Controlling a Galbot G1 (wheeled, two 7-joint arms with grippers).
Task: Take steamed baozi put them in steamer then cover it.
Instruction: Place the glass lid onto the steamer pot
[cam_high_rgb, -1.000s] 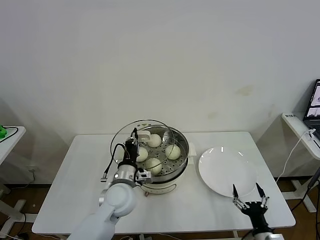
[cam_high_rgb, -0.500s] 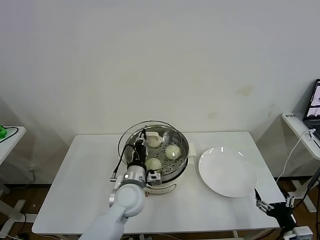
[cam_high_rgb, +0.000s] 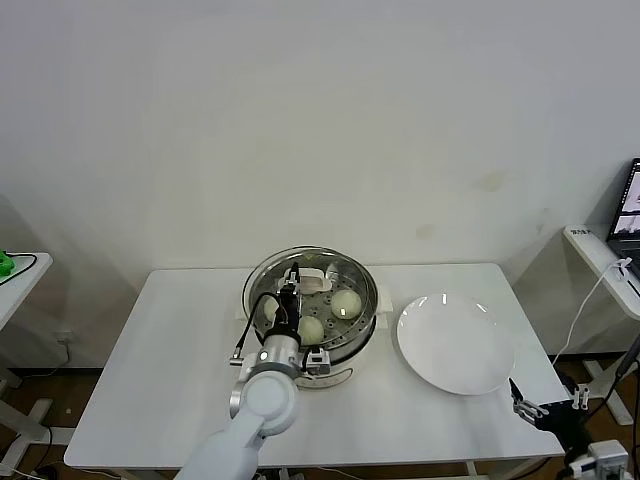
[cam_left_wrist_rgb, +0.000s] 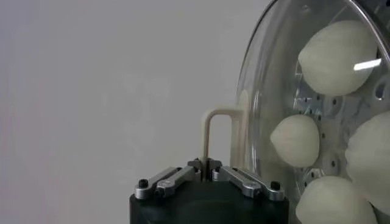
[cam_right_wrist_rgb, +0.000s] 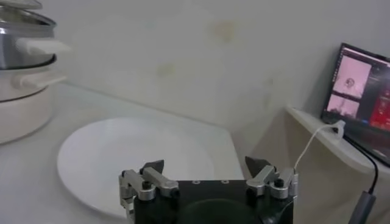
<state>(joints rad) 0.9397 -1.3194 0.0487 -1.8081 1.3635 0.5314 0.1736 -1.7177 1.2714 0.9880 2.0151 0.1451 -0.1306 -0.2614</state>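
**Glass cover held over the loaded steamer**

Glass and steel dominate the centre of the white table (cam_high_rgb: 150, 370). The steamer (cam_high_rgb: 366, 318), a shiny steel pot on a white base, stands near the table's back edge, left of a flat white plate (cam_high_rgb: 455, 343) that lies just beside it without touching. Inside the pot, on the perforated tray, rest the steamed baozi (cam_high_rgb: 346, 301); through the lid the left wrist view shows four of them (cam_left_wrist_rgb: 296, 140), smooth and cream-white, set apart from one another.

The cover (cam_high_rgb: 262, 272), a clear round lid with a metal rim, sits over the pot's mouth, roughly centred on it; whether its rim is fully seated cannot be told. The left gripper (cam_high_rgb: 297, 283) reaches in from the near side and is clamped on the cover's cream-white handle (cam_left_wrist_rgb: 217, 137), its jaws pressed tight together around the handle's thin upright bar.

The right gripper (cam_high_rgb: 546, 405) is parked low at the table's near right corner, beyond the plate's edge. Its jaws stand wide apart and hold nothing; in its own wrist view the plate (cam_right_wrist_rgb: 91, 159) lies just ahead of its fingers (cam_right_wrist_rgb: 142, 181), with the steamer (cam_right_wrist_rgb: 24, 73) farther off. A laptop screen (cam_right_wrist_rgb: 364, 83) glows on a side shelf to the right.
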